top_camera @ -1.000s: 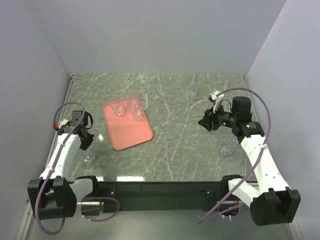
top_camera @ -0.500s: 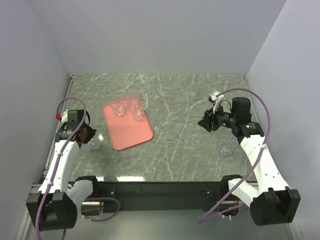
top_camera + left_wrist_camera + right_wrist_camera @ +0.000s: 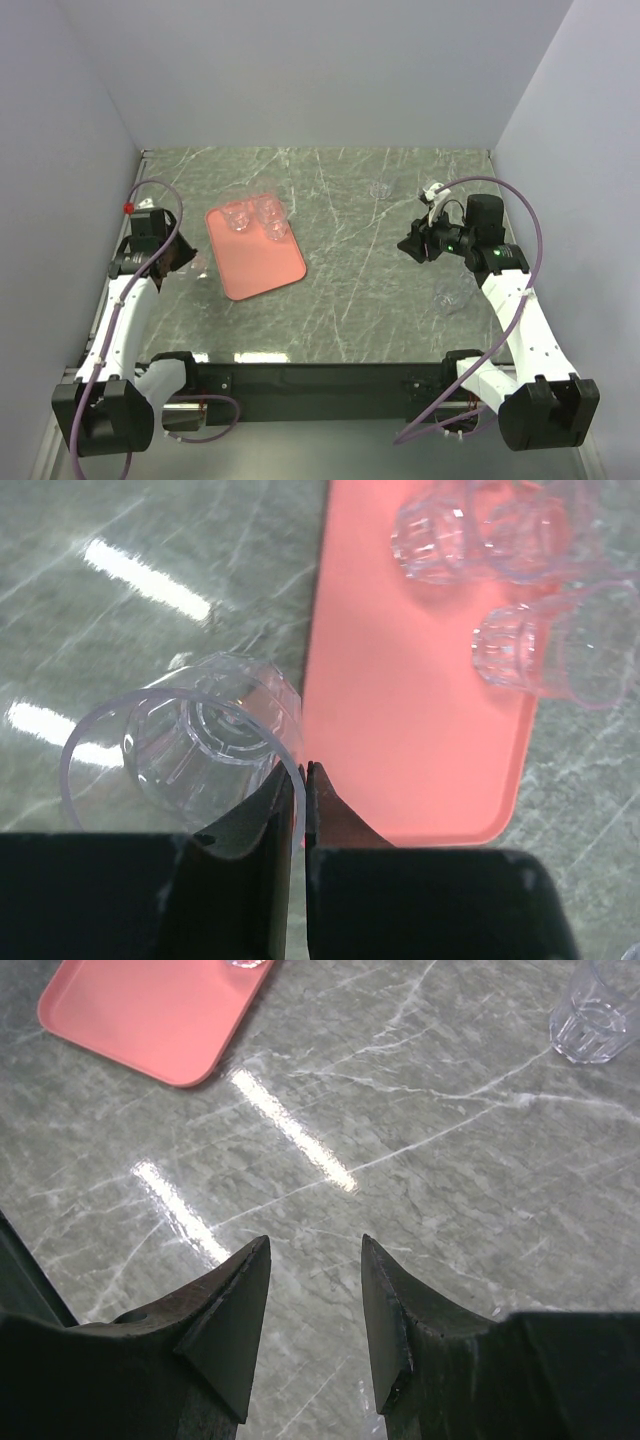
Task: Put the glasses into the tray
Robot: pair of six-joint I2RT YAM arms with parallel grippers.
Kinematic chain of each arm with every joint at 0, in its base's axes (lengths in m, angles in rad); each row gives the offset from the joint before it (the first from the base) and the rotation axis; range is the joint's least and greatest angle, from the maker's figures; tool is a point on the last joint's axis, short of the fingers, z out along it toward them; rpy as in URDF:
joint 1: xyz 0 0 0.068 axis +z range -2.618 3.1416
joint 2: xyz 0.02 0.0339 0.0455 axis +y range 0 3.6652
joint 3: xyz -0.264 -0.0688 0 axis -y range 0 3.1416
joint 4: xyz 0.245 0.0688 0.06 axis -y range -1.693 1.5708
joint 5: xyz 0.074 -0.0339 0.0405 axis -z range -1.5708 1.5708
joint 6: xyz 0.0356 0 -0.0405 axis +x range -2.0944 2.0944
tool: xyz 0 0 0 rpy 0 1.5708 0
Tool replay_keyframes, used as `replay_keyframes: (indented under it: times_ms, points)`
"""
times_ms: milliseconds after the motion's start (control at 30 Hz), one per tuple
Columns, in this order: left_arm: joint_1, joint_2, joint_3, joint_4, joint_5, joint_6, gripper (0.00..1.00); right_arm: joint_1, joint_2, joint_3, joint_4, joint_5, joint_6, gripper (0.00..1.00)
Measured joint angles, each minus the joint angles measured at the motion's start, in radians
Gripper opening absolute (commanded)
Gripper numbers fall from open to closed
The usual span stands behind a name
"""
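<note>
Marble-veined grey-green stone forms the surface (image 3: 360,300), on which a salmon-pink tray (image 3: 262,262) is laid at a slant; it is flat, low-rimmed and rounded at its corners. Three clear, faceted glasses (image 3: 268,210) are clustered at the tray's far end, close against one another. A fourth glass (image 3: 195,740) is gripped in the left jaws, which are clenched on its thin rim. It is held tilted on its side just left of the tray's left edge, with its mouth turned toward the wrist camera. Well to the right of the tray, the right jaws are held parted and empty above bare stone. Two more glasses are seen on that side: one (image 3: 452,292) beside the right arm (image 3: 510,300), and one (image 3: 380,188) beyond the tray's far right corner. Compared with a second ago, the left arm (image 3: 125,300) is swung away from the near edge, and the gripped glass is brought from the tray's near left up beside it. The right arm is unmoved.
</note>
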Motion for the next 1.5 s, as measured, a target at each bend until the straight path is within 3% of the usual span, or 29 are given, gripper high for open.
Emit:
replay_keyframes:
  times_ms: [500, 933, 1500]
  points:
    - [-0.009, 0.156, 0.086, 0.097, 0.198, 0.196, 0.00, -0.011, 0.000, -0.001, 0.003, -0.018, 0.000, 0.49]
    - [-0.160, 0.358, 0.196, 0.129, 0.160, 0.261, 0.00, -0.026, -0.003, -0.010, 0.008, -0.018, -0.001, 0.49]
    - [-0.169, 0.504, 0.273, 0.150, 0.106, 0.329, 0.00, -0.026, -0.004, -0.014, 0.007, -0.021, -0.001, 0.49]
